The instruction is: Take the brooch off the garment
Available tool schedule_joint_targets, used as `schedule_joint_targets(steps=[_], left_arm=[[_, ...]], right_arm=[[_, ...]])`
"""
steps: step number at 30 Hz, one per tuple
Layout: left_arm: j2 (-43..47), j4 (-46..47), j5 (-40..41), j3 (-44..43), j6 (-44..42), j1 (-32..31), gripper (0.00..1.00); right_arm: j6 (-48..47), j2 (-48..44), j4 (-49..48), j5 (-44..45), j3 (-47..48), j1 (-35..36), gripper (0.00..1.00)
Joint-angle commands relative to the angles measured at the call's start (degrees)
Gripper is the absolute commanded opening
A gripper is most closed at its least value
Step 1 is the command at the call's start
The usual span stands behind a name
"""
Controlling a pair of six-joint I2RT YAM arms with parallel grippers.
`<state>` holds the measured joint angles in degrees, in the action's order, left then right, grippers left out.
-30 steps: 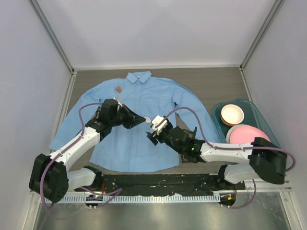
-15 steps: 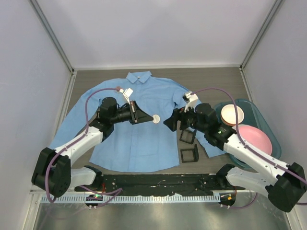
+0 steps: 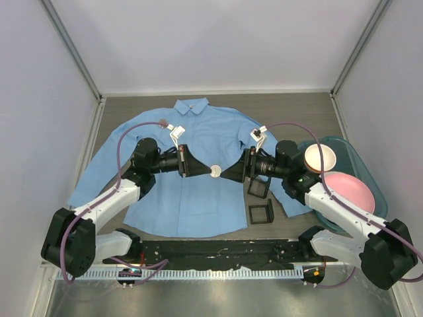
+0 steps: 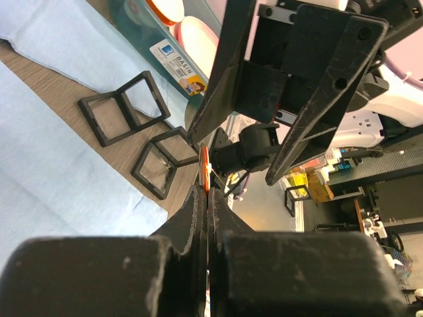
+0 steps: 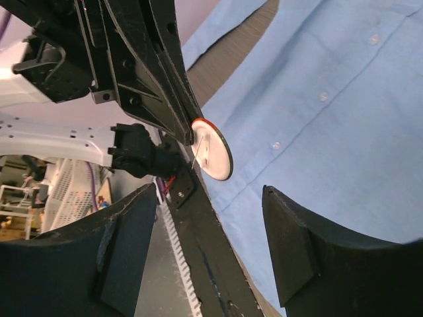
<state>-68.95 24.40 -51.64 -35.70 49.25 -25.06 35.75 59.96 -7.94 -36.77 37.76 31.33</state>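
The light blue shirt lies flat on the table, collar at the far side. My left gripper is shut on the brooch, a small round white disc with an orange-red rim, and holds it above the shirt's middle. The brooch shows edge-on in the left wrist view, between the fingertips of that gripper. My right gripper is open and points at the brooch from the right, a short gap away. In the right wrist view the brooch sits just beyond the spread jaws of the right gripper.
A teal basin at the right holds a cream bowl and a pink plate. Two black square frames lie on the table by the shirt's right hem and also show in the left wrist view.
The right arm has turned slightly, and its open gripper still faces the brooch. The left gripper has shifted slightly right and down, still holding the brooch.
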Motion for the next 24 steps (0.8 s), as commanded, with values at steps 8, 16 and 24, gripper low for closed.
schedule_joint_targets(steps=[8,16,24], left_arm=[[2.24,7.85,-3.91,0.99,2.42,0.01,0.0],[1.01,10.66,-5.14,1.16,4.88,-0.08,0.0],[0.39,11.28,-5.49,1.42,5.85,-0.08,0.0]], right_arm=[[6.62,3.75,-18.94,-4.71,-2.25,-0.22,0.53],[8.2,5.95,-23.95,-6.64,-2.69,-0.22,0.43],[7.67,6.83,-24.93,-7.43,-2.34,-0.13,0.38]])
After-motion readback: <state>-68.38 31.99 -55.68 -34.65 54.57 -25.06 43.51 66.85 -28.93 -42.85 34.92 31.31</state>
